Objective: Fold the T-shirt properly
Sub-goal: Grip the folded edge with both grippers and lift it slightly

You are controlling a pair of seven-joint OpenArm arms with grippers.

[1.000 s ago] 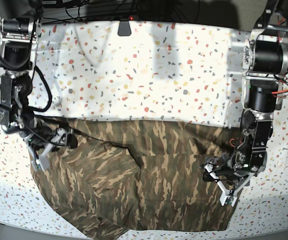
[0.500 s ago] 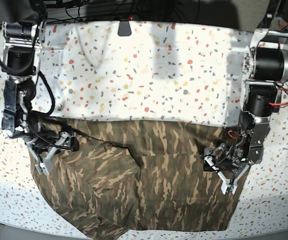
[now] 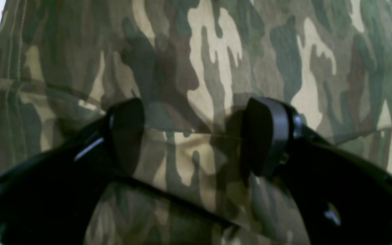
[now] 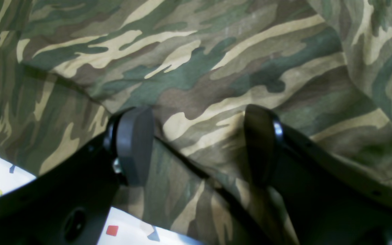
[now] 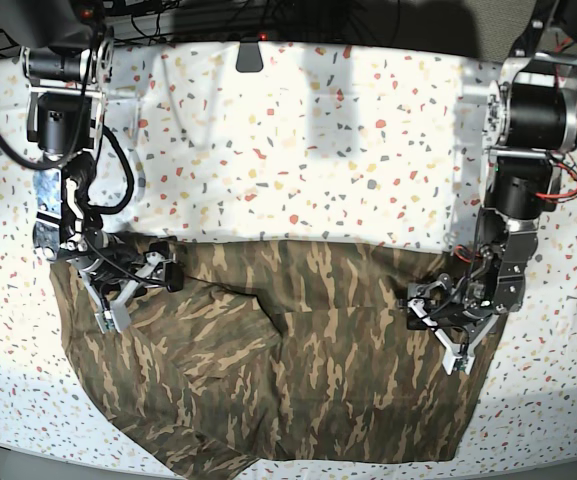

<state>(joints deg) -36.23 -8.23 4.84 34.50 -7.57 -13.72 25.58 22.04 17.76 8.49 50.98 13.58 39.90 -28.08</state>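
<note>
The camouflage T-shirt [image 5: 298, 370] lies spread and wrinkled over the near half of the speckled table [image 5: 298, 150], with a diagonal fold ridge left of its middle. My left gripper [image 5: 434, 330] hovers open over the shirt's right side, near its right edge. In the left wrist view its gripper [image 3: 196, 136] straddles a seam of the T-shirt [image 3: 216, 51] with nothing pinched. My right gripper [image 5: 140, 300] stands open over the shirt's upper left corner. The right wrist view shows that gripper [image 4: 197, 143] above a raised fold of the T-shirt [image 4: 199, 68], close to the cloth's edge.
A small black object [image 5: 249, 55] sits at the table's far edge in the middle, with cables behind it. The arm columns stand at the far left [image 5: 63, 110] and far right [image 5: 533, 120]. The shirt's lower hem reaches near the table's front edge.
Both grippers have moved toward the far side of the shirt, the right one also shifting inward. Both stay open. The shirt's left edge has shifted slightly.
</note>
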